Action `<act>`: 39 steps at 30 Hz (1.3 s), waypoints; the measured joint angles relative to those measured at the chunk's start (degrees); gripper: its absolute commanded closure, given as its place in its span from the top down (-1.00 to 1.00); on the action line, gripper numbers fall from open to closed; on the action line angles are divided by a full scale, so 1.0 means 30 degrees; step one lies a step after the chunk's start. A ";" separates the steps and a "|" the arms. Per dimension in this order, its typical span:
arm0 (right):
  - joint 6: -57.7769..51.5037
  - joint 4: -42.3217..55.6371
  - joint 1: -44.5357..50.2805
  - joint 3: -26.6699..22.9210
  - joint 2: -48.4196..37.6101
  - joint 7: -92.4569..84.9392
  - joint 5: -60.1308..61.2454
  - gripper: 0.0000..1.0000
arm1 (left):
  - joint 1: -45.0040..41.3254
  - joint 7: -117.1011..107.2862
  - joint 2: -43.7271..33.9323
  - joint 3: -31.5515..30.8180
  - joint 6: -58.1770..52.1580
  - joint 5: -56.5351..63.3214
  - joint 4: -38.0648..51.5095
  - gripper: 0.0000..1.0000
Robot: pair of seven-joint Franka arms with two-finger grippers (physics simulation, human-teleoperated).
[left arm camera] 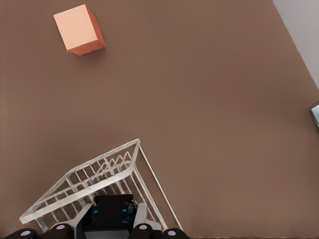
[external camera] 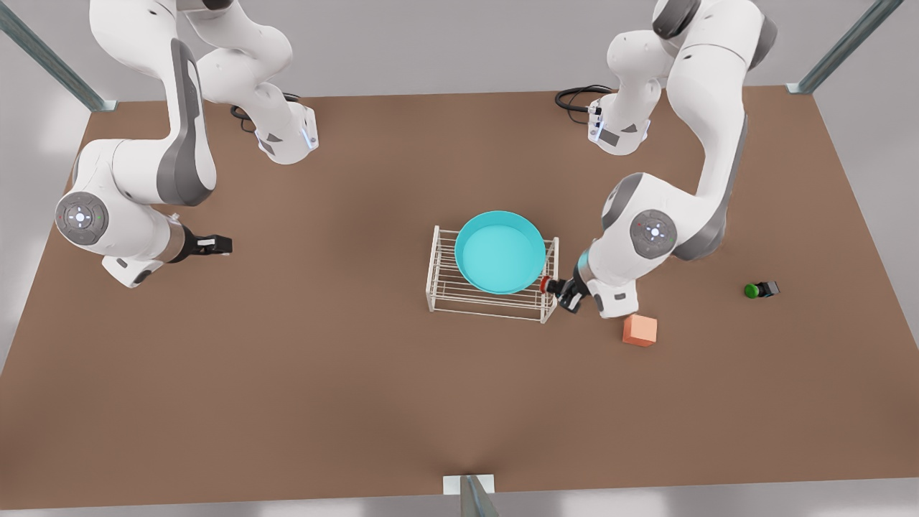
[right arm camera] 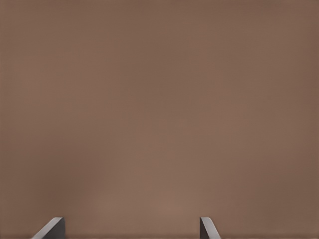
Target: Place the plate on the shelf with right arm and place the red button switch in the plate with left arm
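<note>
At the table's (external camera: 287, 402) left edge in the front view, our right gripper (external camera: 215, 245) waits, fingers apart and empty. The plate (external camera: 500, 251) already sits on the shelf (external camera: 439, 276) mid-table. At the shelf's right end, our left gripper (external camera: 560, 289) is clamped on the red button switch (external camera: 546, 284). We should lift it clear of the rim, centre it, then release low.

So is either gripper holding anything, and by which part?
The left gripper holds the red button switch by its dark body beside the shelf. The right gripper is open, empty.
</note>
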 measured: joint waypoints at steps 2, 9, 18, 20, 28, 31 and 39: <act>-0.0001 0.0019 0.0002 0.0001 0.0002 -0.0003 0.0004 1.00 | -0.1282 -0.0938 0.0070 0.0000 -0.0059 0.0467 -0.0340 -0.07; -0.0002 0.0125 -0.0036 -0.0029 0.0002 -0.0015 0.0010 1.00 | -0.3596 -0.3522 0.0438 0.0025 -0.0150 0.2570 -0.2542 -0.04; -0.0002 0.0133 -0.0021 -0.0029 0.0012 -0.0025 0.0002 1.00 | -0.3761 -0.5572 0.0143 0.0054 -0.0596 0.3568 -0.2165 1.00; -0.0003 0.0121 -0.0040 -0.0011 0.0086 -0.0026 0.0001 1.00 | -0.2601 -0.5251 -0.1384 0.0074 -0.2311 0.3145 -0.0499 1.00; -0.0003 0.0144 0.0005 -0.0003 0.0149 -0.0031 0.0009 1.00 | 0.6585 0.4339 -0.3346 0.0589 -0.7070 0.0768 0.1054 1.00; -0.0003 0.0146 -0.0010 -0.0003 0.0149 -0.0033 0.0008 1.00 | 0.1213 0.8015 -0.4658 0.6772 -0.7106 -0.0639 -0.0528 1.00; -0.0003 0.0147 -0.0028 -0.0003 0.0149 -0.0034 0.0001 1.00 | 0.0216 1.5443 -0.4925 0.8045 -0.5690 -0.2064 -0.0513 1.00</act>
